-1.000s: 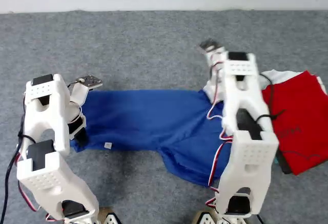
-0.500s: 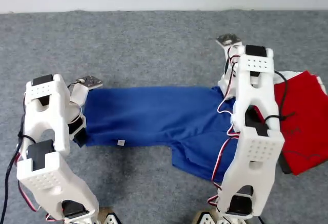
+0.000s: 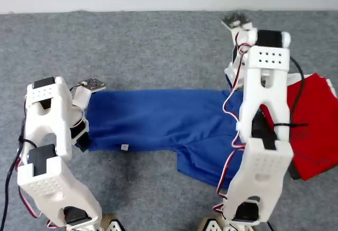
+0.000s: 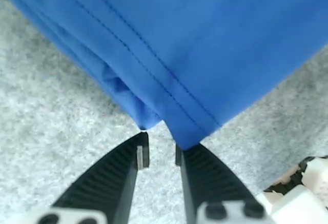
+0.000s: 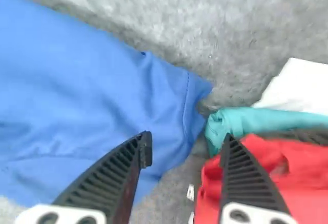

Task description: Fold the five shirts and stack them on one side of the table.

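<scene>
A blue shirt (image 3: 158,117) lies stretched flat across the middle of the grey table, with a sleeve trailing toward the front. My left gripper (image 4: 161,152) sits low at the shirt's left hem (image 4: 205,39), narrowly open, its tips just touching the hem corner with no cloth between them. My right gripper (image 5: 187,137) hangs wide open above the blue shirt's right corner (image 5: 77,96), holding nothing. Beside that corner lies a pile with a teal shirt (image 5: 246,121), a white shirt (image 5: 302,85) and a red shirt (image 5: 287,183) on top. The red shirt (image 3: 314,125) rests at the table's right side.
The grey felt table (image 3: 132,46) has free room along the back and at the front left. A white wall runs behind the far edge. The right arm's body (image 3: 261,136) stretches over the gap between the blue shirt and the red pile.
The right arm swung right and toward the back, drawing the blue shirt's right end along and flattening it, then rose clear of it. The left arm kept still.
</scene>
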`<state>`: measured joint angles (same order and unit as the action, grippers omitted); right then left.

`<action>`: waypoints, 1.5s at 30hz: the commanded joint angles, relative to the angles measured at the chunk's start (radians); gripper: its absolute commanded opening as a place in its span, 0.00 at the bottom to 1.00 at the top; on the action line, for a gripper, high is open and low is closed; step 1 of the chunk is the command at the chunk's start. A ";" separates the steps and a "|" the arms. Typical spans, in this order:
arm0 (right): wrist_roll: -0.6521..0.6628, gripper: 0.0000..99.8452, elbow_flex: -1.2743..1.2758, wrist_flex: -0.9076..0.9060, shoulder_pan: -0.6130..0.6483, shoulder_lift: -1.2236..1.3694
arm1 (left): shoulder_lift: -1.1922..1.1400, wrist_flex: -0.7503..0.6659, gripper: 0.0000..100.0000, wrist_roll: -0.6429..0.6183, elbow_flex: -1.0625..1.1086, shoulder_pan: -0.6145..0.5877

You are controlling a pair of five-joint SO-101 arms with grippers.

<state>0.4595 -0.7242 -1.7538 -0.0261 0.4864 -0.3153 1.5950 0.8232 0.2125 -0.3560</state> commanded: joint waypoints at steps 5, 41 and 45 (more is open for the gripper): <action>-0.034 0.22 0.210 -0.041 0.087 -0.208 | 0.063 0.041 0.09 -0.074 -0.136 -0.005; -0.037 0.22 0.348 -0.022 0.196 -0.220 | -0.396 0.087 0.09 -0.215 -0.588 0.144; -0.037 0.22 0.348 -0.036 0.203 -0.222 | -0.400 0.150 0.09 -0.215 -0.674 0.144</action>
<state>0.4335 -0.3713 -1.7538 0.1718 0.3222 -0.7250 1.6947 0.5884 -0.3828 -0.1995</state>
